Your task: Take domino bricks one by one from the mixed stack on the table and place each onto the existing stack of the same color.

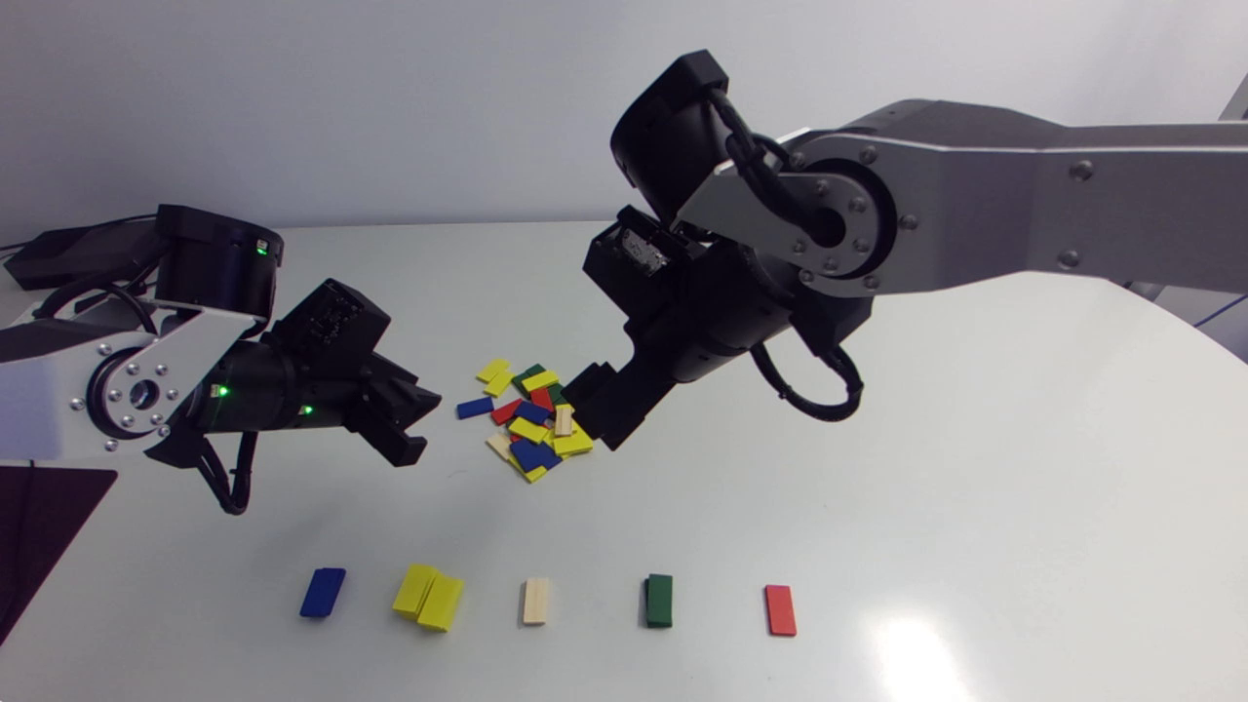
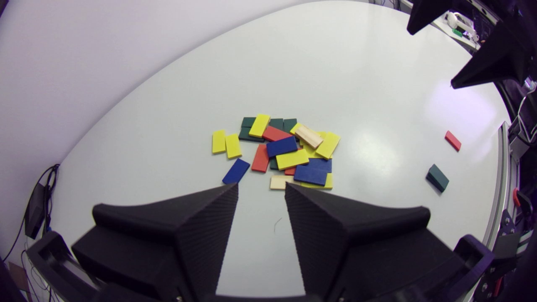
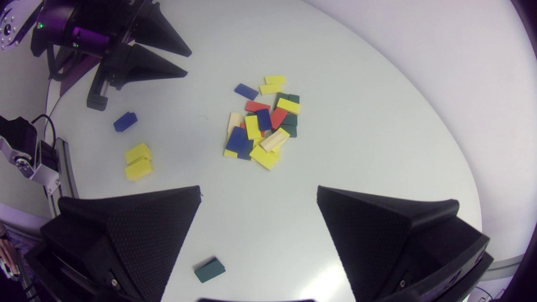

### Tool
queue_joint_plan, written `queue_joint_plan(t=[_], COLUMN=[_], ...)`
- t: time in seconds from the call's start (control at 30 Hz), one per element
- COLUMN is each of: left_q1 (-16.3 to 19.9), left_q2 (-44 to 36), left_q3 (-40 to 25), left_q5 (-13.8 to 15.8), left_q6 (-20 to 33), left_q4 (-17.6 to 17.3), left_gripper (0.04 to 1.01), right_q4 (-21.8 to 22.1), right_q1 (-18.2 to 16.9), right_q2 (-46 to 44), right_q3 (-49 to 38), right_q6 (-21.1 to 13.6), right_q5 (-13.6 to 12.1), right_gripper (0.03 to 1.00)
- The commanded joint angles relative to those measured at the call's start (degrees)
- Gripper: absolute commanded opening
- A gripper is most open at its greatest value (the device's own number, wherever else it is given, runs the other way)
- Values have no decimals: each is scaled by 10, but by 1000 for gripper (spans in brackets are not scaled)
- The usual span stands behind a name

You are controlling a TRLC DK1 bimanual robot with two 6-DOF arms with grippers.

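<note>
Head view: beige brick (image 1: 534,601) points lengthwise at the mixed stack (image 1: 527,421)

Robotics lab, by look. Left arm (image 1: 146,380) and right arm (image 1: 975,205), silver links and black joints, stood at plain white table (image 1: 975,439). Cable (image 1: 809,395) looped under right arm; green lights (image 1: 223,391) glowed on left. Coloured bricks lay in mixed pile (image 1: 531,419) and sorted row (image 1: 534,602).

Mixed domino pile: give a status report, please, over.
Left claw mostly closed, empty. Right claw open, empty, near mixed domino pile. Nothing blocks it.
</note>
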Motion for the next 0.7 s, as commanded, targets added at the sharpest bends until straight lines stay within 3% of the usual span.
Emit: queue_joint_plan(t=[0.0, 0.03, 0.67], left_q1=[5, 7, 14], left_q2=[1, 8, 26], left_q3=[9, 19, 30], left_q5=[-3, -3, -3], left_q6=[-17, -17, -17], left_q4=[1, -10, -6], left_gripper=[775, 1003, 1002], right_q4=[4, 5, 6], right_q1=[-3, -3, -3], right_q2=[-6, -6, -9], right_q3=[-9, -9, -12], right_q6=[14, 14, 14], right_q5=[0, 0, 0], right_gripper=[970, 970, 970])
